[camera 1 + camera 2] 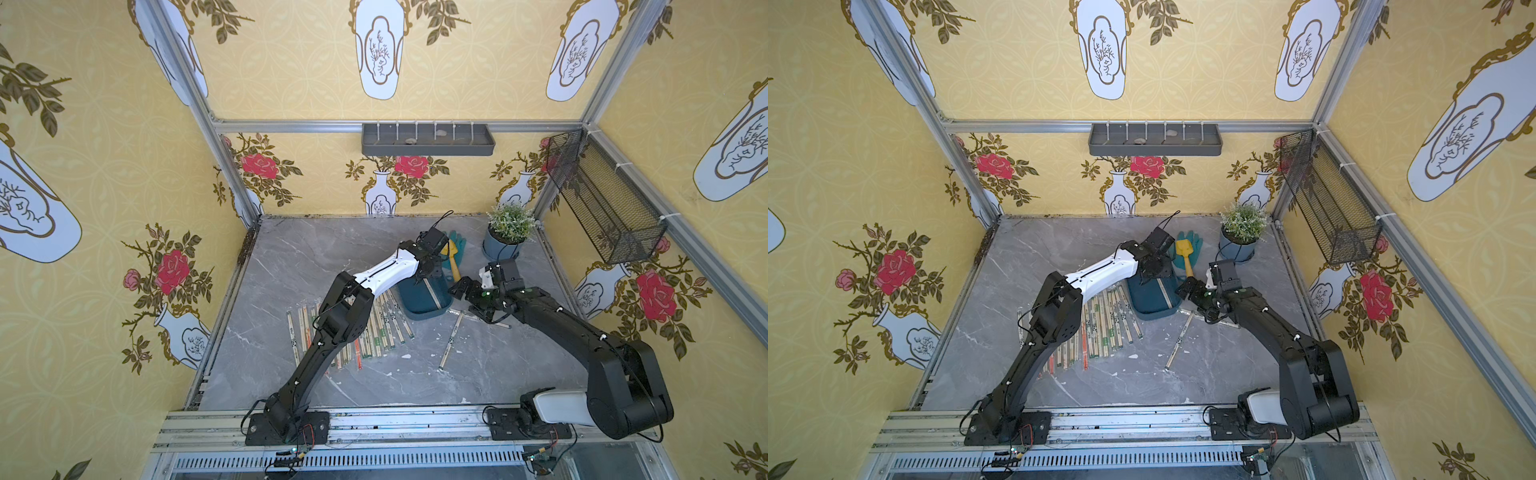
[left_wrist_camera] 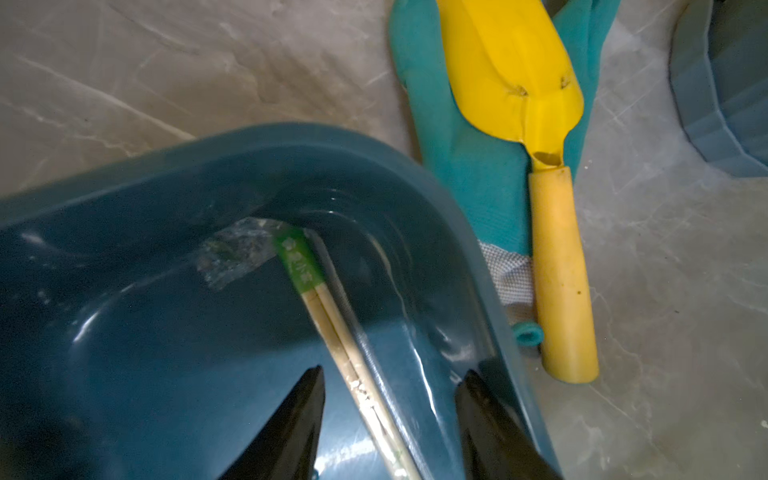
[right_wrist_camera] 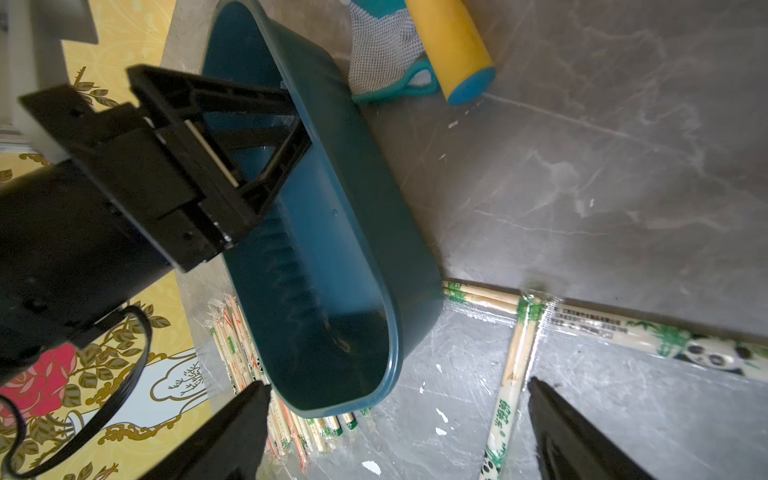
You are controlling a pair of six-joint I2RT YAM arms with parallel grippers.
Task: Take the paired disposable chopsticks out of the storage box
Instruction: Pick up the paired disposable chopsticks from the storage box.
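the left gripper (image 2: pixel 394 370) hung inside the storage box (image 1: pixel 419 305), its jaws apart on either side of one green-tipped chopstick pair (image 2: pixel 328 316) that lay in the box along a long wall, unpinched. the right gripper (image 3: pixel 397 382) hovered just beside the box, jaws spread wide, over two wrapped pairs (image 3: pixel 513 361) meeting at an angle on the table (image 1: pixel 291 257). a row of chopsticks (image 1: pixel 382 328) lay on the table beside the box, under the left arm. a yellow shovel (image 2: pixel 511 75) rested on a teal glove (image 2: pixel 469 178) nearby.
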